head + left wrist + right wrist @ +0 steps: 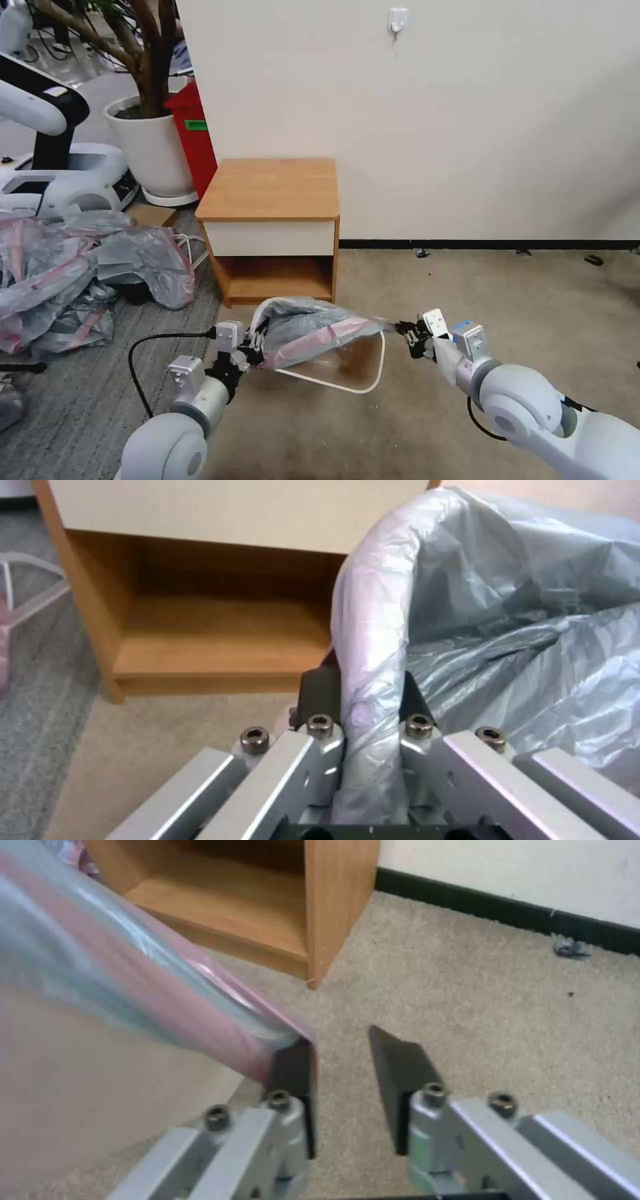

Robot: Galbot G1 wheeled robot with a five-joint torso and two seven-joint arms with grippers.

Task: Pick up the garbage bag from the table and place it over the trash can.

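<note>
Bag (313, 330) stretched L-R (left tool (255, 343) pinching).

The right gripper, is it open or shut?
Open. In the right wrist view the right gripper has carpet showing between its two black fingers. The bag only touches one finger.

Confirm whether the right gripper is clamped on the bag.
No. The right gripper is open, the bag only touching one finger.
</note>
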